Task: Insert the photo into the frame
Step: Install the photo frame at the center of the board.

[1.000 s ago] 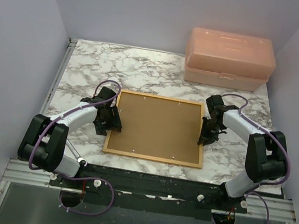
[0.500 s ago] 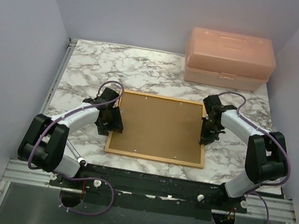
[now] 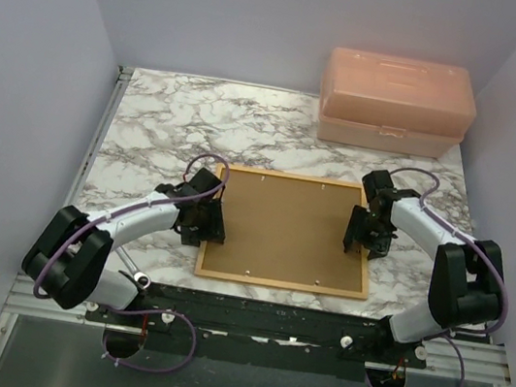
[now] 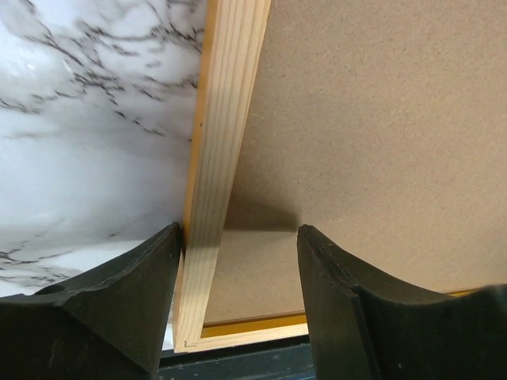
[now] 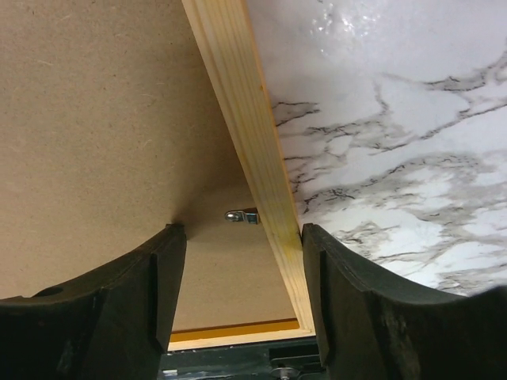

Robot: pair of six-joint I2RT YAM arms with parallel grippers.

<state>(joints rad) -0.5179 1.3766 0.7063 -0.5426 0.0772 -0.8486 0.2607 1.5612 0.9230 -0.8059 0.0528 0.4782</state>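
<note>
The orange frame (image 3: 280, 283) lies back-up on the marble worktop (image 3: 170, 130), long axis left-right. The left fingers (image 4: 119, 309) and right fingers (image 5: 103, 309), both open, straddle its short side rails. The photo is out of sight.

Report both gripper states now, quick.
Left gripper: open, jaws straddling the frame at its left rail, gripping nothing.
Right gripper: open, astride the right rail, gripping nothing.

light: bright, even | glare: slight — marble table (image 5: 372, 47) | shadow: soft on backing board (image 4: 261, 214) | focus: sharp
</note>
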